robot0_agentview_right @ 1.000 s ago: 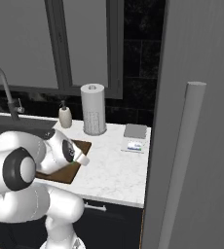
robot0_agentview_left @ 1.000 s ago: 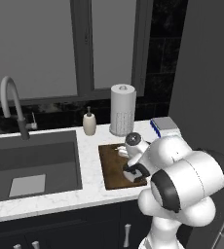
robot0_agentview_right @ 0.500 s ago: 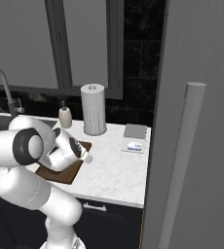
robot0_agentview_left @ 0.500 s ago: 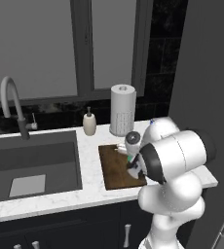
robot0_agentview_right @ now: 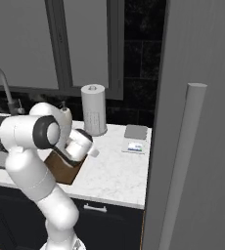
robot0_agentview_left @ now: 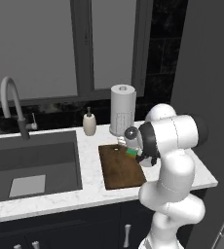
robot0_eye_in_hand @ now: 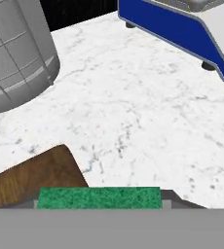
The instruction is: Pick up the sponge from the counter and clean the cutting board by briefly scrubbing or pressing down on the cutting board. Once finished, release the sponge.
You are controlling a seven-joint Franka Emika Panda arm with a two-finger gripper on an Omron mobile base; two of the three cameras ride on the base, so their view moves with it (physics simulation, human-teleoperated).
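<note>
In the hand view the green sponge (robot0_eye_in_hand: pixel 99 197) fills the space between the fingertips of my gripper (robot0_eye_in_hand: pixel 100 204), which is shut on it. Just past it lie a rounded corner of the dark brown cutting board (robot0_eye_in_hand: pixel 33 179) and the white marble counter (robot0_eye_in_hand: pixel 133 112). From the left base view, the sponge (robot0_agentview_left: pixel 132 152) and gripper (robot0_agentview_left: pixel 133 155) sit over the far right edge of the cutting board (robot0_agentview_left: pixel 120 169). Whether the sponge touches the wood cannot be told. In the right base view my arm hides part of the gripper, and only part of the board (robot0_agentview_right: pixel 61 168) shows.
A paper towel roll (robot0_agentview_left: pixel 122 110) stands right behind the board, with a soap dispenser (robot0_agentview_left: pixel 89 124) to its left. The dark sink (robot0_agentview_left: pixel 33 163) and faucet (robot0_agentview_left: pixel 9 99) are further left. A blue-and-white flat box (robot0_eye_in_hand: pixel 182 24) rests on the counter to the right, near a tall grey panel (robot0_agentview_right: pixel 197 122).
The hand has carried the sponge from the board's middle right toward its far right corner. The elbow has swung up and round.
</note>
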